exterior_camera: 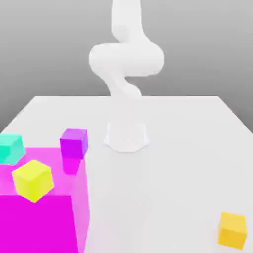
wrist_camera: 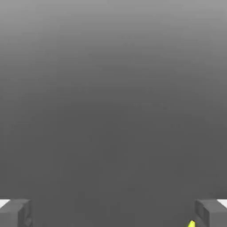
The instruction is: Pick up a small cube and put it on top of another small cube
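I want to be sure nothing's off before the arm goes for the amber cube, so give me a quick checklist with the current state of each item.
1. Gripper open and empty: ok, fingers stand far apart with nothing between them.
2. Amber cube free to grasp: ok, it sits alone on the table, near the exterior view's lower right.
3. Neighbours crowding it: ok, the purple cube, lemon-yellow cube, teal cube and magenta block are all toward the exterior view's left.
4. Gripper lined up over the amber cube: cannot tell.
5. Target cube's top clear: ok for the amber cube.
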Controlling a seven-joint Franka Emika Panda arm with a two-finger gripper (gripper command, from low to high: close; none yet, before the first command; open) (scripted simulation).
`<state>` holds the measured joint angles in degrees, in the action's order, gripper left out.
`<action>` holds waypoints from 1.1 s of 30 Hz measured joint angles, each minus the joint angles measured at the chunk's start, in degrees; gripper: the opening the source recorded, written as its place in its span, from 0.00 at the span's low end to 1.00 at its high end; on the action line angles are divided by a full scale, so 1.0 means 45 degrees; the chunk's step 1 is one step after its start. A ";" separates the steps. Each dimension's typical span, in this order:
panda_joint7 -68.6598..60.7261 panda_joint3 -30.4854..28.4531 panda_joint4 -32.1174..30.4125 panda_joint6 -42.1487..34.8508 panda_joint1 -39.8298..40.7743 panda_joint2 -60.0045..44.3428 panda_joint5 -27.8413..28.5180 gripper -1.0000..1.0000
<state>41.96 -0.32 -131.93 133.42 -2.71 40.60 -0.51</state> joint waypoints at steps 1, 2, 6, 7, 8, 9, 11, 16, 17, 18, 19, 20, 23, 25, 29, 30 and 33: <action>-0.0374 -0.0025 -0.0014 0.0157 -0.0255 -0.0502 -0.0052 0.50; -0.0735 -0.0044 -0.0028 0.0309 -0.0493 -0.0984 -0.0105 0.50; -0.2146 -0.0038 -0.0082 0.0894 -0.1343 -0.2851 -0.0334 0.50; -0.2494 -0.0029 -0.0095 0.1037 -0.1548 -0.3314 -0.0386 0.50; -0.2844 -0.0004 -0.0108 0.1181 -0.1739 -0.3776 -0.0441 0.50; -0.3193 0.0034 -0.0121 0.1325 -0.1916 -0.4238 -0.0496 0.50; -0.3877 0.0132 -0.0147 0.1613 -0.2255 -0.5162 -0.0588 0.50; -0.5479 0.0533 -0.0214 0.2340 -0.2958 -0.7467 -0.0664 0.50; -0.5770 0.0637 -0.0229 0.2486 -0.3160 -0.7928 -0.0638 0.50; -0.6047 0.0721 -0.0243 0.2633 -0.3326 -0.8389 -0.0592 0.50; -0.6303 0.0798 -0.0256 0.2778 -0.3538 -0.8850 -0.0523 0.50; -0.6560 0.0863 -0.0271 0.2927 -0.3740 -0.9310 -0.0445 0.50; -0.7247 0.1036 -0.0314 0.3371 -0.4038 -1.0693 -0.0101 0.50; -0.7623 0.1175 -0.0342 0.3663 -0.4229 -1.1616 0.0243 0.50; -0.7996 0.1266 -0.0283 0.4467 -0.4644 -1.3464 0.1009 0.50; -0.7969 0.1203 -0.0209 0.4801 -0.4720 -1.3925 0.1117 0.50; -0.7842 0.1011 0.0016 0.5744 -0.4891 -1.5140 0.1343 0.00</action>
<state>6.67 4.23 -131.86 159.27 -24.72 -27.53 5.53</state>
